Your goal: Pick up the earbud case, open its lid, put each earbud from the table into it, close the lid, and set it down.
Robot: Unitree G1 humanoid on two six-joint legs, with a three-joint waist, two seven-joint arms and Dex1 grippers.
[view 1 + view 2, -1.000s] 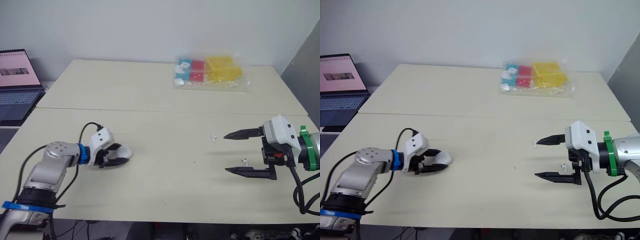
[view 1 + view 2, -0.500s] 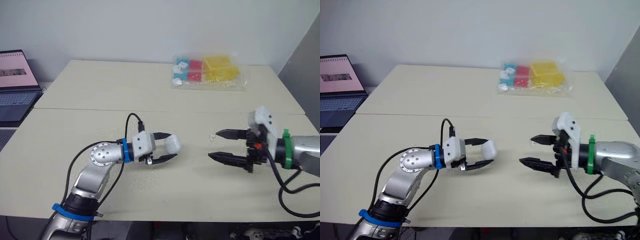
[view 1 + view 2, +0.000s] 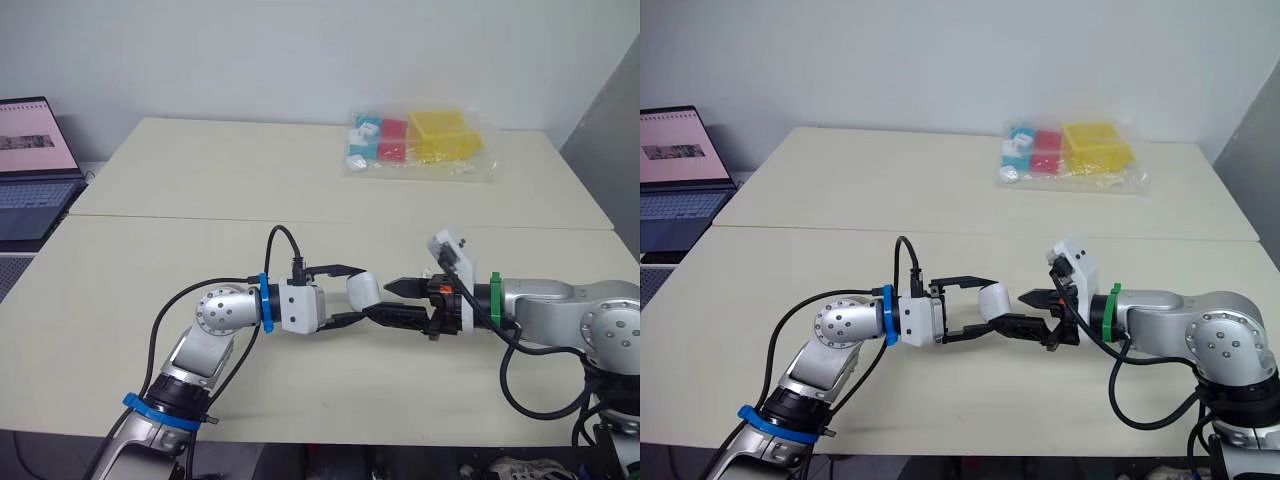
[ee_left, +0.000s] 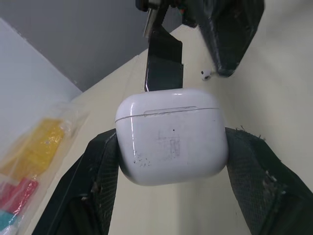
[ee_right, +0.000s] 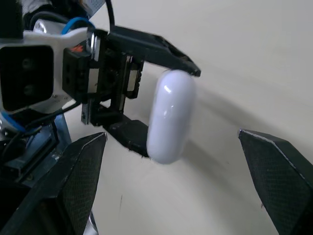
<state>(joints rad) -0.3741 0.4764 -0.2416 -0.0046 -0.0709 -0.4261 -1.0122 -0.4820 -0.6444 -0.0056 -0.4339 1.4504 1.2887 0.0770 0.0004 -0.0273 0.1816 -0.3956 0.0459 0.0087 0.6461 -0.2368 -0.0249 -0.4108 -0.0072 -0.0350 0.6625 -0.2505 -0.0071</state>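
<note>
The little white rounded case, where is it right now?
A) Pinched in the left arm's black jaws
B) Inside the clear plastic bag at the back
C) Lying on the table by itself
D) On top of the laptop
A: the white rounded earbud case sits clamped between the two black jaws of the left gripper, with its lid closed.
</note>
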